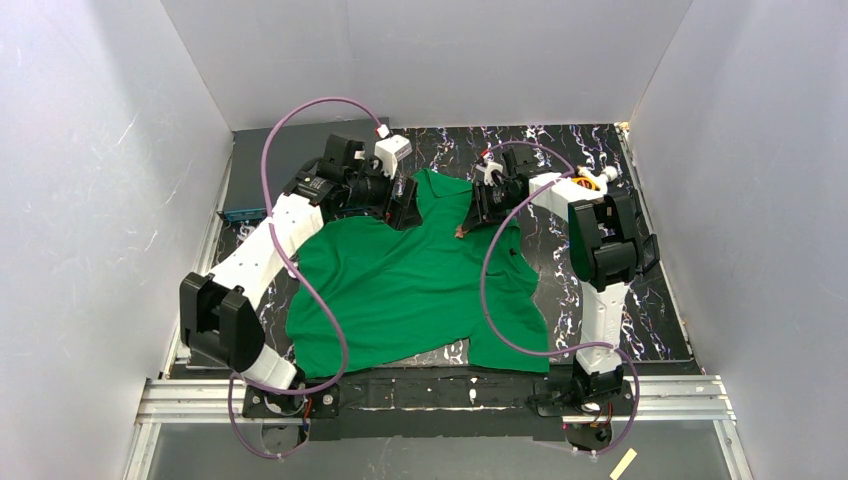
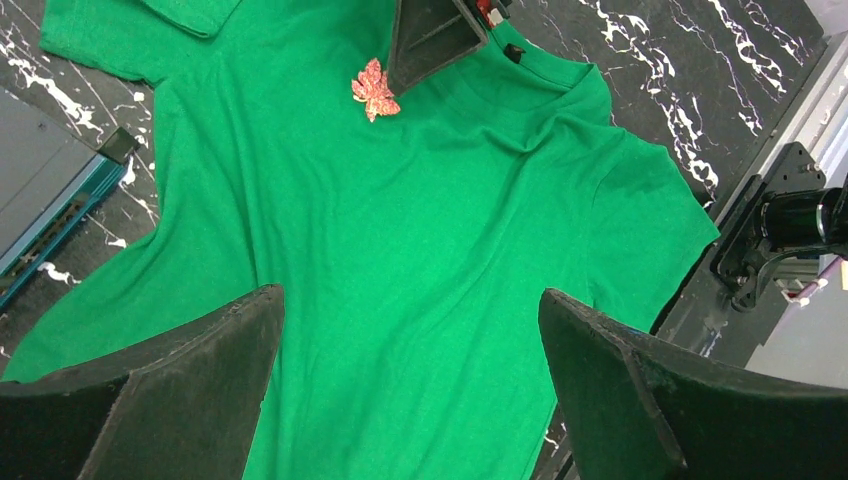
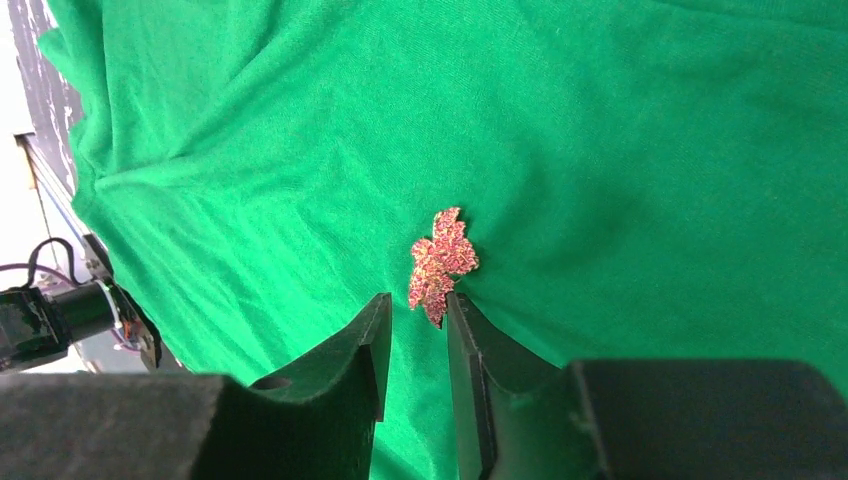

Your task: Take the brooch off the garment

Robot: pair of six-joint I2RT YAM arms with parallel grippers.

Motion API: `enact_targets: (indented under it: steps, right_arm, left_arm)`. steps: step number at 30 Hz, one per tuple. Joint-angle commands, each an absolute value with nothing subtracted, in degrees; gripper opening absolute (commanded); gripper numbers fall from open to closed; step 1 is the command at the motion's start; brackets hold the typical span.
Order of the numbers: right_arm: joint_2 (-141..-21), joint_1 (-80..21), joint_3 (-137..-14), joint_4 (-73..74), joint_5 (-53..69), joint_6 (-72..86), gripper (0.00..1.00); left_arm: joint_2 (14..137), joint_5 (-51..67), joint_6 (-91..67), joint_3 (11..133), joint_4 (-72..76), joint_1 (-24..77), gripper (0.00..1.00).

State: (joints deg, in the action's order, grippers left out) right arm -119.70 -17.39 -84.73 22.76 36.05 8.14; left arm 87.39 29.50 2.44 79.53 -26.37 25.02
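Right gripper (image 3: 418, 325) jaws, narrowly apart, flank the maple-leaf brooch (image 3: 442, 262) tip, perhaps touching it. Left gripper (image 2: 410, 300) jaws gape wide over the green shirt (image 2: 420, 260).

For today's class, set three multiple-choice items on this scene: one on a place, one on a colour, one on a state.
1. Where is the brooch? A on the garment; B in a bowl; C on a plate.
2. What colour is the garment? A blue; B green; C white.
3. How is the left tool? A shut on fabric; B shut on the brooch; C open, holding nothing.
Answers: 1 A, it lies on the fabric; 2 B, bright green in every view; 3 C, its fingers stand wide apart above the garment.
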Motion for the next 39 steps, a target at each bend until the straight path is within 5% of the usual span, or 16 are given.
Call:
enact_targets:
  steps: [1, 10, 31, 39]
  right_arm:
    - [-121.0, -17.8, -84.6, 20.3, 37.3, 12.4, 0.32]
    - [-120.3, -17.1, -84.0, 19.3, 37.8, 19.9, 0.01]
    - [-113.5, -11.8, -68.4, 2.8, 47.2, 53.7, 0.01]
    - [-113.1, -11.0, -66.9, 1.9, 48.2, 58.0, 0.01]
  left_arm:
    - [88.9, 31.3, 4.3, 78.8, -23.5, 25.8, 0.98]
    - [87.1, 30.0, 10.7, 67.4, -3.8, 27.6, 0.89]
    - [96.5, 30.6, 26.4, 62.7, 8.1, 35.6, 0.47]
    - [101.1, 30.5, 28.8, 65.4, 8.6, 36.7, 0.4]
